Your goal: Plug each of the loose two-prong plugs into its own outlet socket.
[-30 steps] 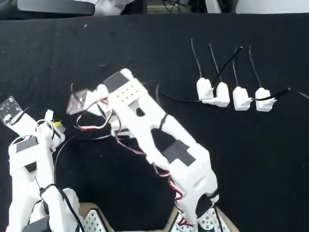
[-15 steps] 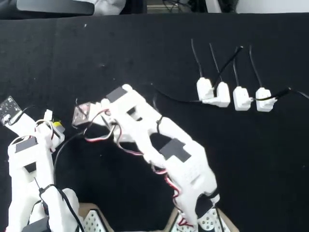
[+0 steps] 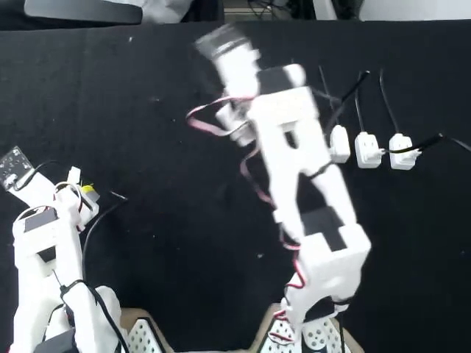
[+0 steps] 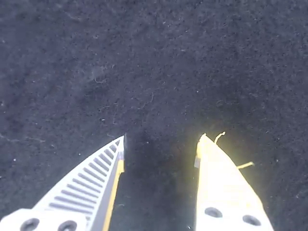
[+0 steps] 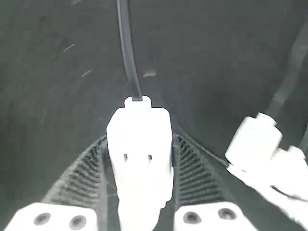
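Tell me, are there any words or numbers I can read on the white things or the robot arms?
No words or numbers can be read anywhere.
White socket in the right gripper: two slots, no print.
Row of white connectors: too small to tell.
Small grey board: too small to tell.

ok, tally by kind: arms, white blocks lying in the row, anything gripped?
Arms: 2
White blocks showing in the row: 3
Socket in right gripper: 1
Total: 6

Nothing legible (no print, no numbers).
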